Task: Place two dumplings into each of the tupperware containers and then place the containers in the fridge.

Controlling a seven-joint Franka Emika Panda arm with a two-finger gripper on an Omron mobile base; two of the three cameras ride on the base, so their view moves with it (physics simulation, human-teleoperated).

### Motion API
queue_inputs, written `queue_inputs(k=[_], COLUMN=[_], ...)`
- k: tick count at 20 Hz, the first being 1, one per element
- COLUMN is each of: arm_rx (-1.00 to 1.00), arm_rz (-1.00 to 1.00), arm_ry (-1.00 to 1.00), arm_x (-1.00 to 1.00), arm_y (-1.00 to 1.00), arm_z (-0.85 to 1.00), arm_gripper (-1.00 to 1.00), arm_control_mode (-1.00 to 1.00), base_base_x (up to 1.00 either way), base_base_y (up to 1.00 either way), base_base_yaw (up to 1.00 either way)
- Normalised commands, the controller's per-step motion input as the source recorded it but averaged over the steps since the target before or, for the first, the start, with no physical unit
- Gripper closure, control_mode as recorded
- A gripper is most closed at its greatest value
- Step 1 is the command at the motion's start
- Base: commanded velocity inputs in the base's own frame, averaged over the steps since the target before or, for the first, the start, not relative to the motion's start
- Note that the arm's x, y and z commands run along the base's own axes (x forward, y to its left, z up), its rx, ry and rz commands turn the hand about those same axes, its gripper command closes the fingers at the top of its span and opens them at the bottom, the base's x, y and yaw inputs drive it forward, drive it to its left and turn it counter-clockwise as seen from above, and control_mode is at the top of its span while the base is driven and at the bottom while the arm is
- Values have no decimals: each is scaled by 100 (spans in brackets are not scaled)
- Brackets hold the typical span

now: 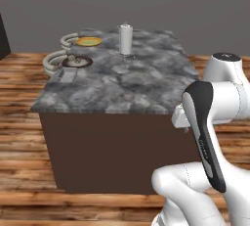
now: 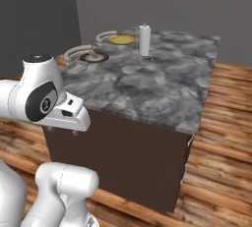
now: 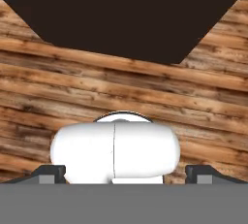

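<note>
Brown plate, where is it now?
Brown plate sits at the counter's far-left edge in the left base view, nearer than the yellow plate, left of the white cylinder.

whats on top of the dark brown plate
A few small pale lumps lie on the dark brown plate, likely the dumplings, too small to count. A pale ringed tray edge beside the plate hides part of its rim.

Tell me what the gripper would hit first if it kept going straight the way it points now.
Most likely the wooden floor. In the hand view the gripper, jaws wide open and empty, looks down at planks, with the dark island side further up. Depth is unclear, but nothing else shows in between.
</note>
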Motion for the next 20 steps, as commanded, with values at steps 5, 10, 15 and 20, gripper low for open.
queue_inputs(k=[5, 10, 15, 20], arm_rx=[0, 0, 0, 0], arm_rz=[0, 0, 0, 0], arm_ry=[0, 0, 0, 0], arm_x=[0, 0, 0, 0], arm_y=[0, 0, 0, 0], arm_z=[0, 0, 0, 0], arm_gripper=[-100, -100, -100, -100], arm_control_mode=[100, 100, 100, 100], base_base_x=[0, 0, 0, 23], base_base_y=[100, 100, 100, 100], base_base_yaw=[0, 0, 0, -14])
